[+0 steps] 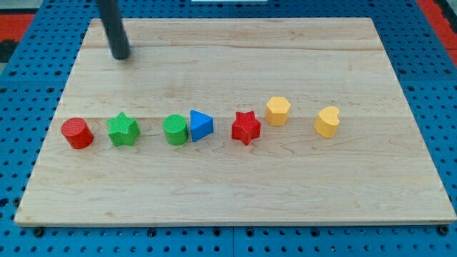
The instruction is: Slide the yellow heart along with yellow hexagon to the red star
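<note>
With my tip (121, 56) far up-left of the red star (246, 127) (no gripper to open or close), hexagon (278, 111) just up-right of star, heart (328, 121) farther right: off-centre push on heart may miss hexagon.

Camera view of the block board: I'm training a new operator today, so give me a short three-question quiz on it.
1. True or false: my tip touches the yellow heart.
2. Which block lies nearest the red star? A) yellow hexagon B) red cylinder C) green star
3. Fill in: the blue triangle sits against the green ____.

Key: 1 false; 2 A; 3 cylinder.
</note>
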